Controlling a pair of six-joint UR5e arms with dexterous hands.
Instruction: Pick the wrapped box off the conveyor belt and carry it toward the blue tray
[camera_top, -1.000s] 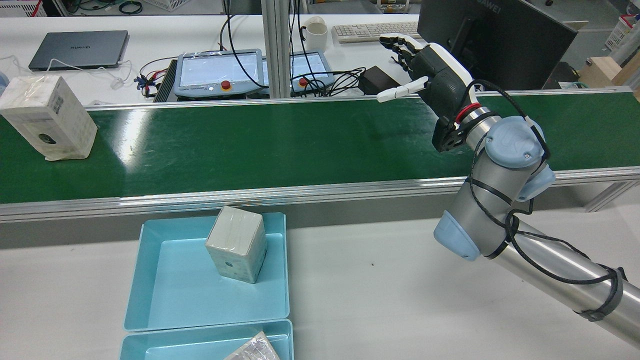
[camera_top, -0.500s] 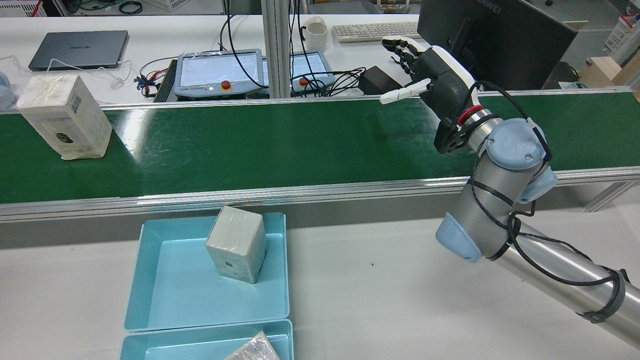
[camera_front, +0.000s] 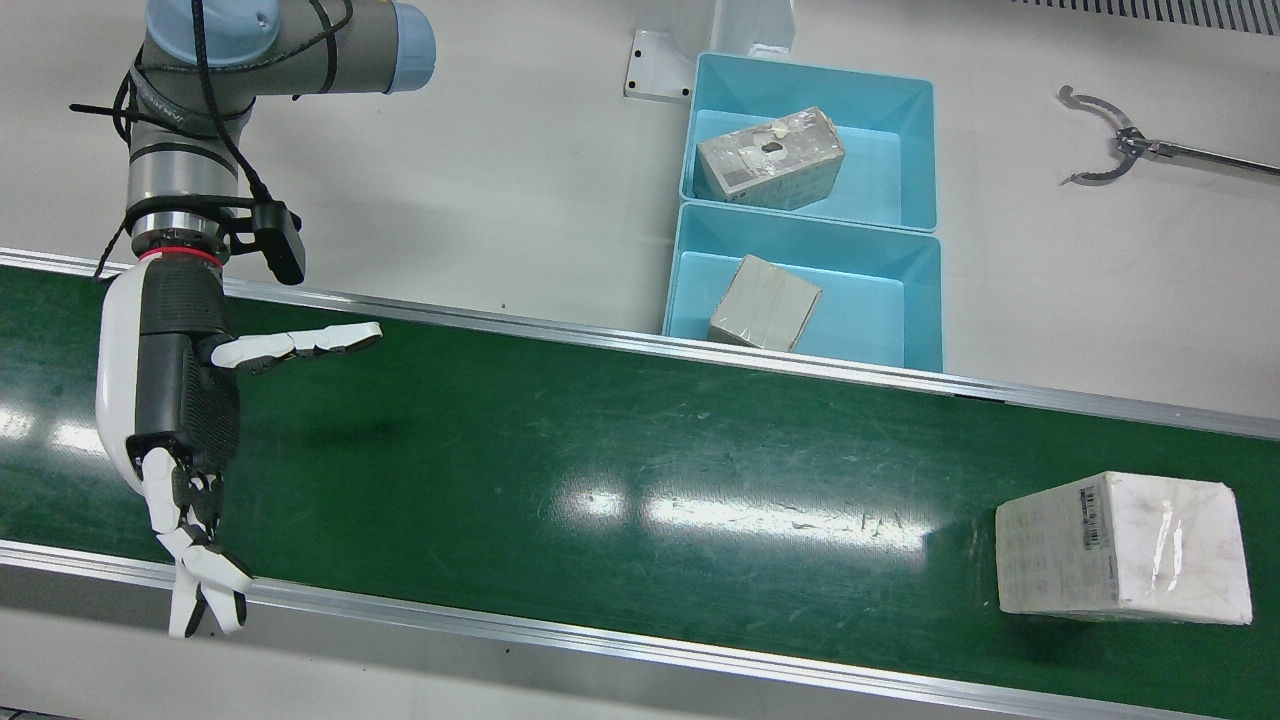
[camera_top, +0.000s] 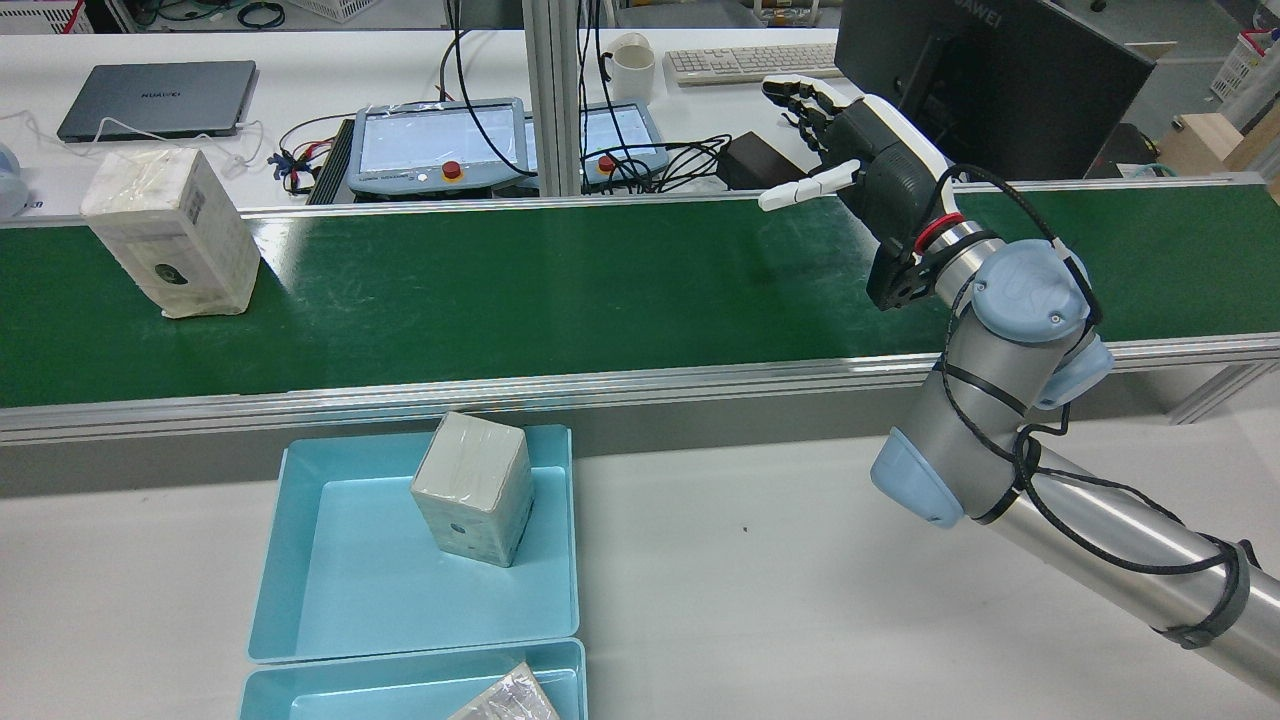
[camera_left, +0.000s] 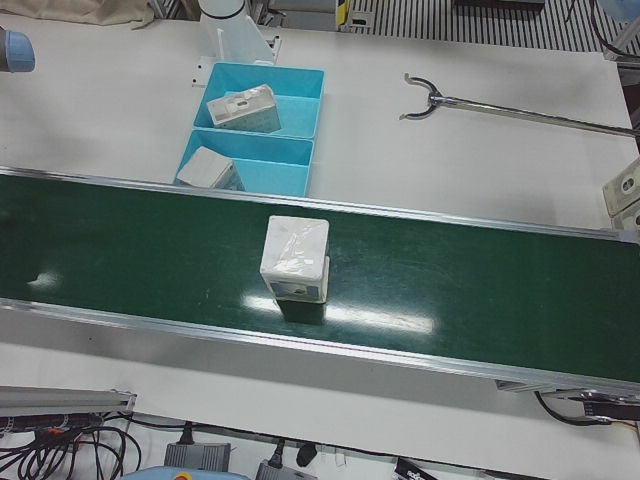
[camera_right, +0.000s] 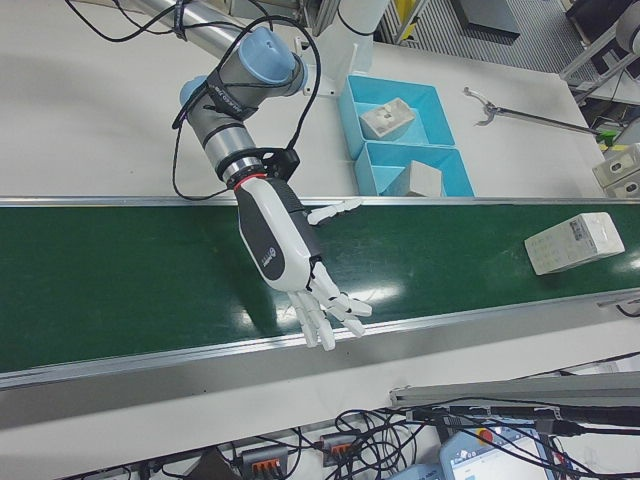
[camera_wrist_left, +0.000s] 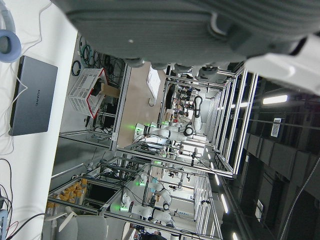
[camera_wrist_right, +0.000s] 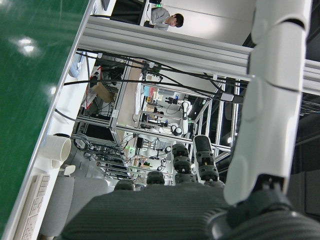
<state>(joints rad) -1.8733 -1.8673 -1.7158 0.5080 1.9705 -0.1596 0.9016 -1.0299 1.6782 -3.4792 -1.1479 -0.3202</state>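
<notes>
The wrapped box (camera_front: 1120, 548) is white and film-covered, and stands on the green conveyor belt (camera_front: 600, 440). It shows near the belt's left end in the rear view (camera_top: 170, 232), and also in the side views (camera_left: 296, 258) (camera_right: 574, 242). My right hand (camera_front: 185, 400) hovers open over the belt far from the box, fingers spread, nothing in it (camera_top: 865, 150) (camera_right: 285, 240). The blue tray (camera_front: 930, 300) lies beside the belt (camera_top: 300, 560). My left hand (camera_wrist_left: 190, 30) shows only in its own view, palm and finger bases, holding nothing.
Two blue trays sit side by side, each with a wrapped box (camera_front: 765, 300) (camera_front: 770, 160) inside. A metal reacher tool (camera_front: 1120, 150) lies on the white table. Beyond the belt are teach pendants (camera_top: 440, 150), a laptop (camera_top: 160, 98) and a monitor (camera_top: 990, 80).
The wrapped box has ridden the belt to the right in the rear view. My right hand has shifted slightly and stays open above the belt.
</notes>
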